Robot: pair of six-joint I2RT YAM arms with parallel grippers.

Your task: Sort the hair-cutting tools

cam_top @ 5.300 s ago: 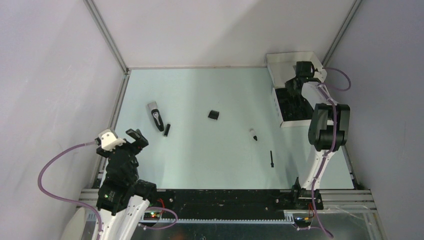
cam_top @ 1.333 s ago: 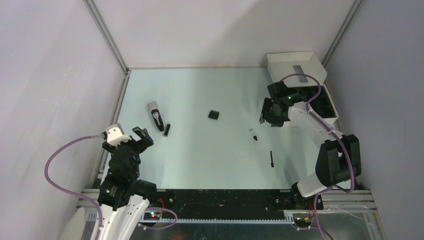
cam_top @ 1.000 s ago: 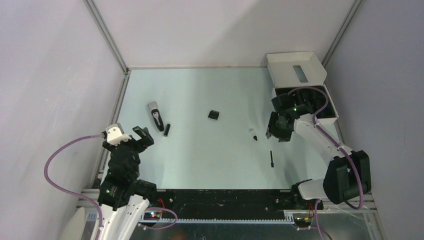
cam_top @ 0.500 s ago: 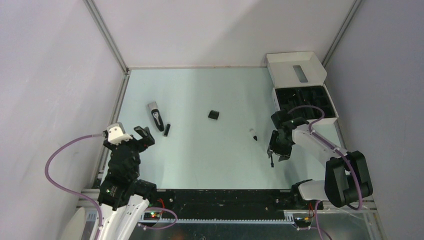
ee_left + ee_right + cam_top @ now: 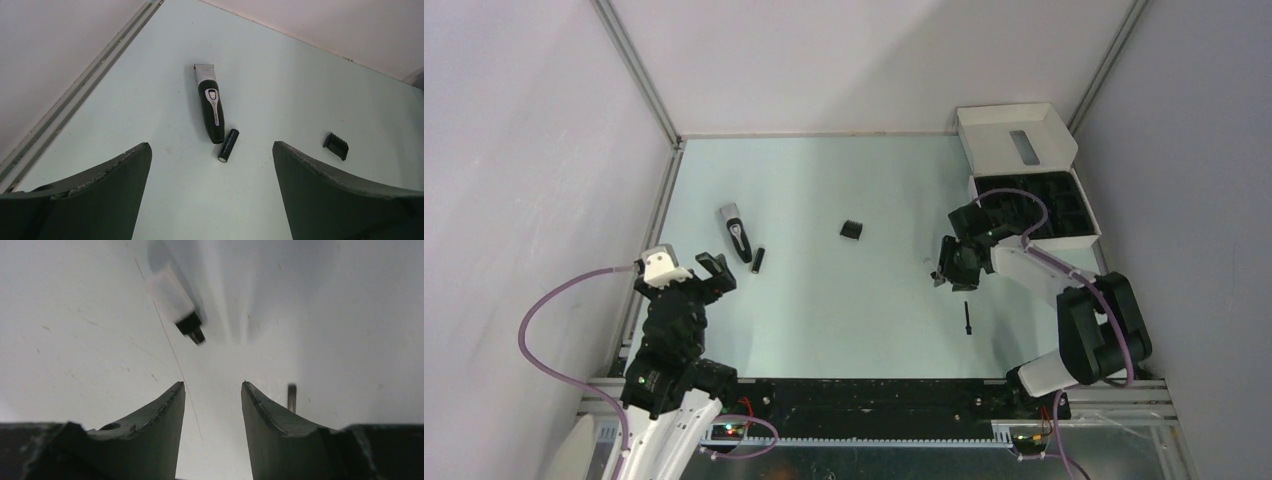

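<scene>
The silver-grey and black hair clipper (image 5: 736, 232) (image 5: 212, 109) lies at the left of the table with a short black cylinder (image 5: 758, 261) (image 5: 228, 145) beside its end. A black comb attachment (image 5: 851, 230) (image 5: 335, 146) sits mid-table. My left gripper (image 5: 692, 278) (image 5: 211, 146) hovers near the front left, wide open and empty, short of the clipper. My right gripper (image 5: 946, 268) (image 5: 212, 384) is open with nothing between its fingers, low over the table just short of a small white piece with a black tip (image 5: 931, 266) (image 5: 174, 299). The thin stick brush (image 5: 966, 318) (image 5: 291, 397) lies just to its side.
The white box (image 5: 984, 200) with its black compartment tray (image 5: 1036, 205) stands at the right edge, its lid (image 5: 1016, 135) open behind it. Grey walls close in the table on the left, back and right.
My right arm has left the box, swung down over the stick brush, then moved left to the small white piece, its jaws now wider open than at the box. The left arm has hardly moved.
</scene>
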